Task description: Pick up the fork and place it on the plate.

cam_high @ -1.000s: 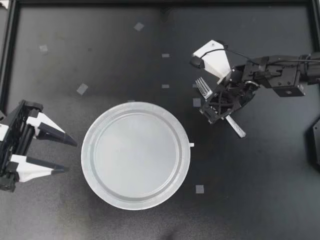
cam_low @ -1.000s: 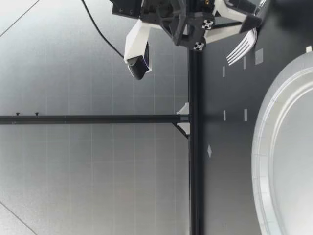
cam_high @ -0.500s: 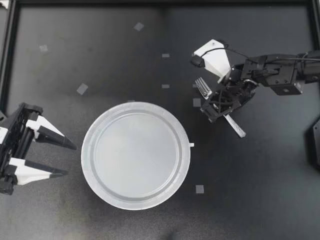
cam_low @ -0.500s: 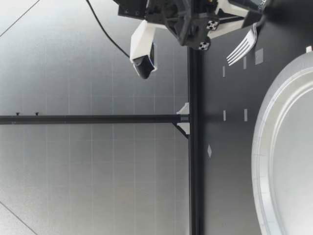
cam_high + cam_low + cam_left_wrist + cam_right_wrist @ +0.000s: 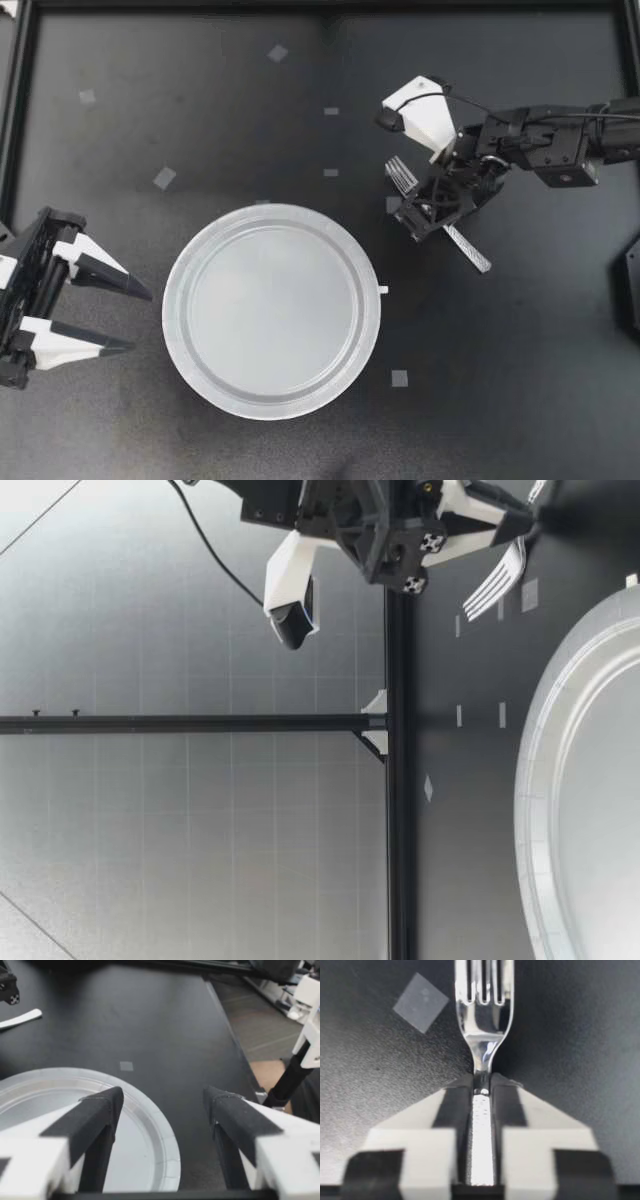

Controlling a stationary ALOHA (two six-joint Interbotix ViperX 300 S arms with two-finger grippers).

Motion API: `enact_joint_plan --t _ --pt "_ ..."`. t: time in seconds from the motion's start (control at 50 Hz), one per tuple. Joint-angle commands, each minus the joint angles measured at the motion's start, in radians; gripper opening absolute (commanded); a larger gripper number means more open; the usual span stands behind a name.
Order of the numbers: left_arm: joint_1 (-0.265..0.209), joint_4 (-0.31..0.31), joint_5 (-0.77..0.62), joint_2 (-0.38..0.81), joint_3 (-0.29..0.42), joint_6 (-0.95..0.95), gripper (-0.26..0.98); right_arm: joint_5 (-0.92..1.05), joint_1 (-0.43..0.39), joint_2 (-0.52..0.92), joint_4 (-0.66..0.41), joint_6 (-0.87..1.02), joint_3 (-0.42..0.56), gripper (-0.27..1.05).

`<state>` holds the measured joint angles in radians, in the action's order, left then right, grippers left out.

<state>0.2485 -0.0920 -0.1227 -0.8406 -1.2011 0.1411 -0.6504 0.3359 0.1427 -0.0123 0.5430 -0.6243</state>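
A silver fork [image 5: 403, 177] lies right of the round grey plate [image 5: 175, 300], tines pointing to the far left. My right gripper [image 5: 425, 208] is shut on the fork's neck. In the right wrist view both pads press the handle of the fork [image 5: 482, 1015] just behind the tines, at my right gripper [image 5: 481, 1085]. The low view shows the fork [image 5: 495, 580] sticking out of my right gripper [image 5: 520, 525], beyond the plate [image 5: 535, 770]. Whether the fork rests on the table I cannot tell. My left gripper [image 5: 140, 320] stands open left of the plate, with nothing in it.
Small grey tape squares [image 5: 164, 178] dot the black table, one beside the tines [image 5: 421, 1002]. A black frame rail [image 5: 15, 110] borders the table at the left and far sides. In the left wrist view the plate [image 5: 150, 1125] lies in front of my left gripper [image 5: 162, 1105].
My right gripper's fingers have closed onto the fork's handle, and that arm has shifted slightly toward the far left. The left arm has barely moved.
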Motion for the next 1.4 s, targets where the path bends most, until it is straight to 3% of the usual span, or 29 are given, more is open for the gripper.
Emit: enact_joint_plan --t 0.0,0.1,0.32,0.58,0.72,0.86,1.06,1.22,1.38 --pt "0.005 0.003 -0.044 0.0 0.0 0.0 0.57 0.003 0.008 -0.038 0.0 -0.012 0.031 0.01" --pt "0.005 0.003 -0.054 -0.005 -0.005 0.0 0.57 0.0 0.006 -0.058 0.0 -0.023 0.035 -0.1" --pt "-0.002 0.003 -0.106 0.009 -0.011 -0.002 0.57 0.028 -0.017 -0.218 0.006 -0.097 0.141 -0.1" --pt "-0.133 -0.014 -0.419 0.098 -0.014 0.0 0.66 0.255 -0.176 -0.362 0.048 -0.365 0.324 -0.1" --pt "-0.183 -0.017 -0.543 0.201 0.006 -0.003 0.75 0.431 -0.27 -0.391 0.049 -0.442 0.319 -0.1" --pt "-0.183 -0.017 -0.632 0.321 0.044 -0.018 0.74 0.62 -0.322 -0.388 0.044 -0.477 0.288 -0.1" --pt "-0.183 -0.017 -0.715 0.476 0.166 -0.043 0.74 0.965 -0.339 -0.318 0.034 -0.482 0.206 -0.1" --pt "-0.184 -0.014 -0.715 0.494 0.212 -0.077 0.73 1.117 -0.339 -0.264 0.009 -0.479 0.181 -0.1" --pt "-0.183 -0.012 -0.713 0.465 0.199 -0.08 0.7 1.124 -0.339 -0.245 -0.003 -0.479 0.179 -0.1"
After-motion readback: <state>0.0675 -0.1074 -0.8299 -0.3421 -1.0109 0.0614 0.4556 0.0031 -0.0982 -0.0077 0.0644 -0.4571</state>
